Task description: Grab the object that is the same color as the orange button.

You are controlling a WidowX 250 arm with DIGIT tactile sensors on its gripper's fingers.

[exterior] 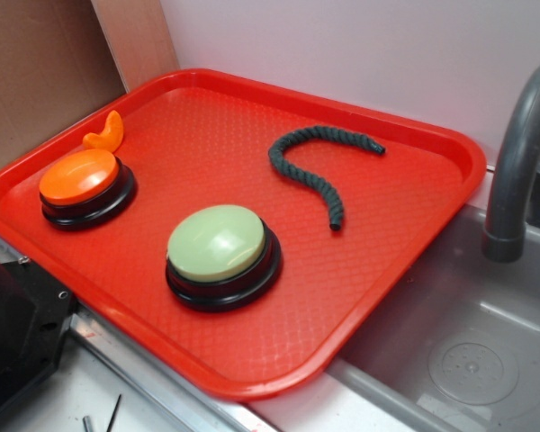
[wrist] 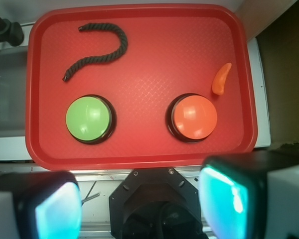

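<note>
The gripper hangs high above the near edge of the tray, its two fingers filling the lower corners of the wrist view, spread wide apart and holding nothing; from that height the camera takes in the whole tray, which suits a survey before any descent. The small orange crescent piece lies at the right of the wrist view, above and slightly right of the orange button, close beside it but apart; in the exterior view the same piece sits at the upper left, just behind the button's dome, its pointed tip curling upward. Its nearness to the button probably calls for a careful approach from the tray-rim side. The pale green button sits left of centre, and a dark twisted rope curves across the upper left. The tray is red plastic with a fine textured floor and raised rim, resting beside a grey sink with a grey faucet at the exterior view's right, a pale wall behind.
</note>
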